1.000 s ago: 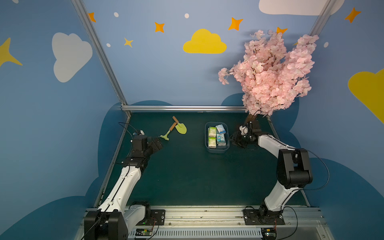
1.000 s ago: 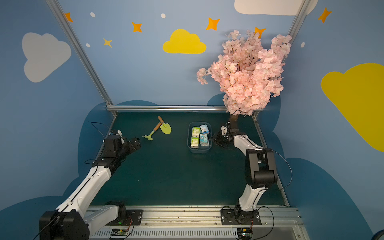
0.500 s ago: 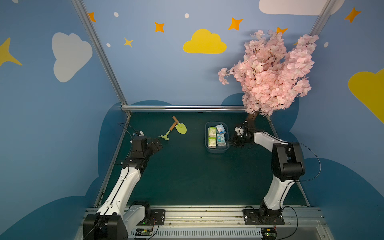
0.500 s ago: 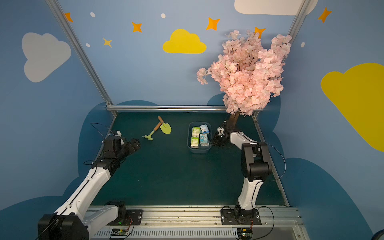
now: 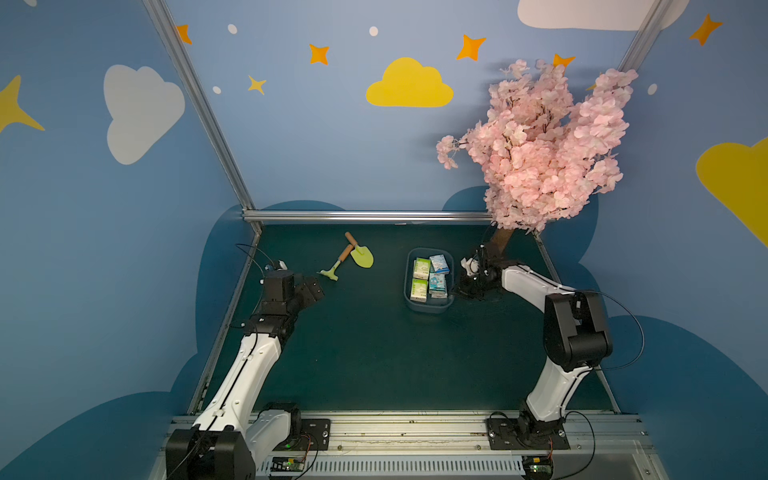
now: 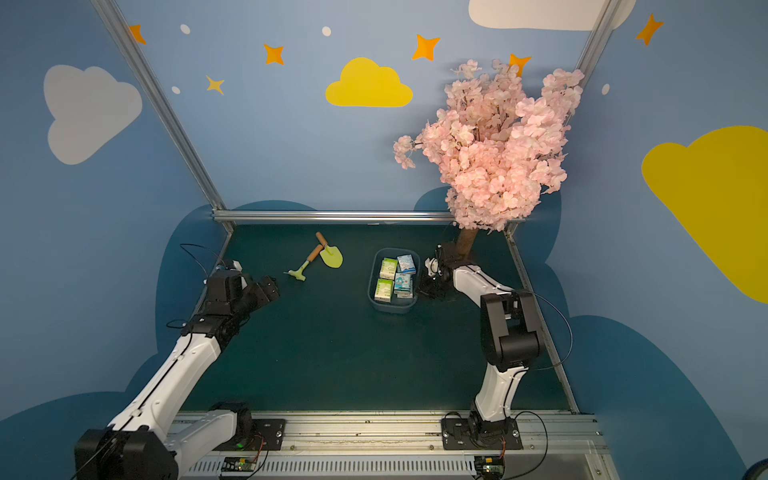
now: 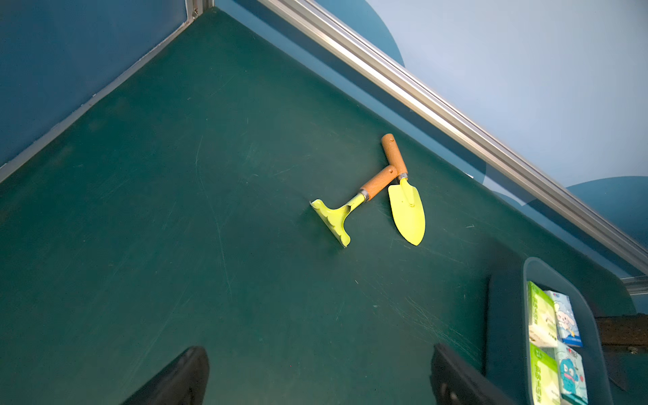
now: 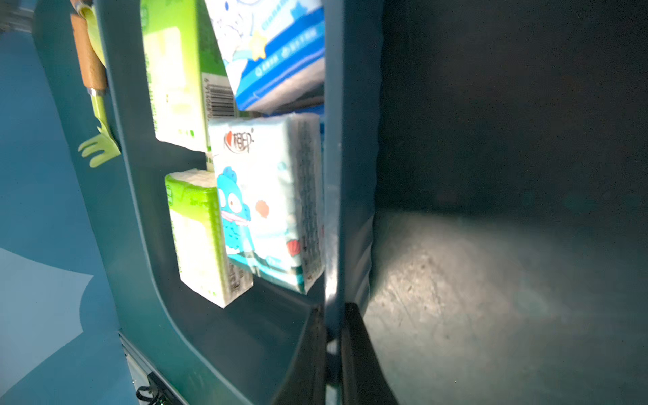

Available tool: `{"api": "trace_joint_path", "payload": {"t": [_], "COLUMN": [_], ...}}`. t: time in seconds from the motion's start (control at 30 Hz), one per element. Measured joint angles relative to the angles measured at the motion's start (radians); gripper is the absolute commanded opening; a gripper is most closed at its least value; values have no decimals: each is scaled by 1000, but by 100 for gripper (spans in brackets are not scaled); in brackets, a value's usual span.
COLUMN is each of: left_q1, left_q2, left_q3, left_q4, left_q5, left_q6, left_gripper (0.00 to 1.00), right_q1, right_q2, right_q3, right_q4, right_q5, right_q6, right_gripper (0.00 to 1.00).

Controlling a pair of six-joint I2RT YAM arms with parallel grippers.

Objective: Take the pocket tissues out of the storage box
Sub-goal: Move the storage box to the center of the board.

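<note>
Since a second ago the right gripper [image 8: 333, 317] has reached the box [image 8: 345, 175] and clamped its wall, tissues [image 8: 266, 203] all inside, left gripper [image 7: 315, 371] gaping idle; probably a hold or tip.

We see the right gripper [image 8: 333, 317] drawn in to the storage box [image 5: 428, 308], jaws now closed, seemingly pinching its side wall

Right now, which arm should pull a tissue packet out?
Left, probably: the left gripper is open and free, while the right gripper is shut on the storage box wall, beside the pocket tissues.
</note>
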Motion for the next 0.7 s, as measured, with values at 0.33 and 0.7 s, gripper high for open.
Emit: {"api": "trace_joint_path", "payload": {"t": [0.33, 0.7], "left_q1": [0, -2], "left_q2": [36, 77], "left_q3": [11, 45], "left_q4": [2, 0], "left_q5": [21, 72], "left_q6": [0, -5], "left_gripper": [100, 100], "right_q1": [161, 290], "right_q2": [-56, 58], "right_q3": [-36, 102], "right_q4": [-31, -33], "right_q5": [47, 61], "right_q6": [64, 135], "right_gripper": [0, 0]}}
